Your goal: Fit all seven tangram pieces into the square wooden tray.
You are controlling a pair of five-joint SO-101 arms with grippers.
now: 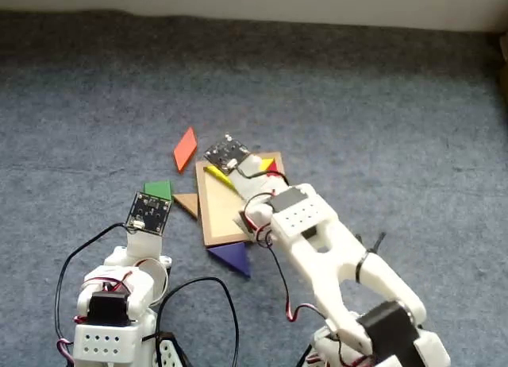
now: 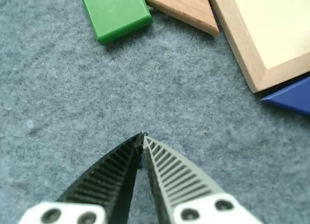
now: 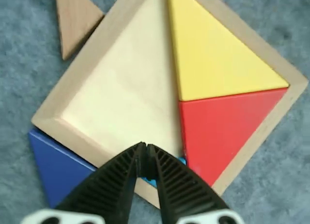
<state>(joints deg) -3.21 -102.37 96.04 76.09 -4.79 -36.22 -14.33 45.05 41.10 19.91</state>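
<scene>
The square wooden tray point(image 3: 48, 120) holds a large yellow triangle point(image 3: 218, 54) and a red triangle point(image 3: 223, 127) side by side. My right gripper point(image 3: 145, 147) is shut, its tips over the tray floor near one corner, where a sliver of a light blue piece point(image 3: 183, 161) peeks from beneath the fingers. A dark blue triangle point(image 3: 53, 161) lies on the carpet against the tray's outer edge. My left gripper point(image 2: 143, 136) is shut over bare carpet, apart from a green square point(image 2: 116, 13), a wooden triangle point(image 2: 186, 8) and the tray point(image 2: 237, 44).
An orange parallelogram point(image 1: 185, 148) lies on the grey carpet beyond the tray's far left corner. The right arm point(image 1: 317, 232) stretches across the tray's right side. Open carpet spreads behind and to both sides.
</scene>
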